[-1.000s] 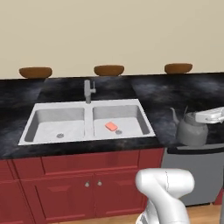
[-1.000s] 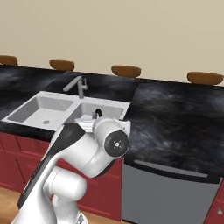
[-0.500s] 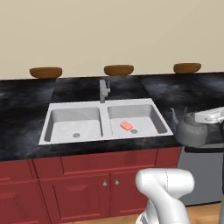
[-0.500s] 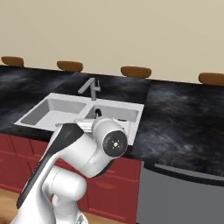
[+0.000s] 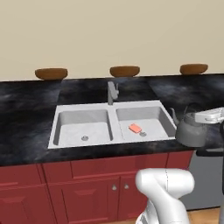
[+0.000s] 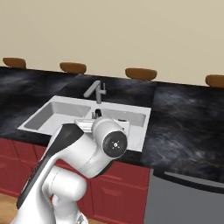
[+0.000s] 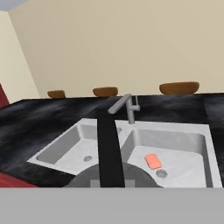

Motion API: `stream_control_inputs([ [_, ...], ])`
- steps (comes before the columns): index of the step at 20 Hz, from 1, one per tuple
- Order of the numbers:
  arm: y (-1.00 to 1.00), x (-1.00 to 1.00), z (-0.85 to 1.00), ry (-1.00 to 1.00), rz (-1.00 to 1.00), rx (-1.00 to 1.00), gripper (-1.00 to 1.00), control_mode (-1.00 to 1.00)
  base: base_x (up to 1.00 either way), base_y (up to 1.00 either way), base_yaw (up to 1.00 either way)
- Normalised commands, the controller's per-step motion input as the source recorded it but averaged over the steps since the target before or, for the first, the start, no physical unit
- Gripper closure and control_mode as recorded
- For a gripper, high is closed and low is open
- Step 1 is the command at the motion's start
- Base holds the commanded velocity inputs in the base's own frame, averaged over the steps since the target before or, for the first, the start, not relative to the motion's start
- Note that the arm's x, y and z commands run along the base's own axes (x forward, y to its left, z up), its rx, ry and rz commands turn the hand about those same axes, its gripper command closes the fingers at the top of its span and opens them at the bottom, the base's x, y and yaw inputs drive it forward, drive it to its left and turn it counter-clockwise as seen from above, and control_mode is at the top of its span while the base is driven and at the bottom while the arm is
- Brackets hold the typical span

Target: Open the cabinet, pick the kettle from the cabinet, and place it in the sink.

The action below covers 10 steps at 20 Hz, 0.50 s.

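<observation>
The grey kettle (image 5: 190,132) hangs at the right of the left base view, just past the right rim of the sink (image 5: 57,127), spout toward the basins. My gripper (image 5: 200,117) is shut on its arched handle from the right. In the hand view the dark handle (image 7: 109,148) runs up the middle over the grey kettle body (image 7: 131,176), with the double-basin sink (image 7: 209,144) beyond it. In the right base view my arm covers the kettle, in front of the sink (image 6: 43,113). The cabinet is out of view.
An orange sponge (image 5: 135,128) lies in the right basin beside the drain. A grey faucet (image 5: 112,92) stands behind the divider. Brown stool backs (image 5: 51,73) (image 5: 124,71) (image 5: 193,68) line the far edge of the black counter. Red under-counter doors (image 5: 87,197) and a grey appliance front (image 6: 183,201) sit below.
The whole picture has shifted: the base has driven left along the counter, so the sink now sits further right in view. The held kettle has come close to the sink's right rim.
</observation>
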Motion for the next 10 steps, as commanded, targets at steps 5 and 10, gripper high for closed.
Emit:
stream_control_inputs([
  [5,0.0,0.0,0.0,0.0,0.0,0.0,1.0,1.0,0.46,0.21,0.02],
  [10,0.0,0.0,0.0,0.0,0.0,0.0,1.0,1.0,0.44,0.16,0.02],
])
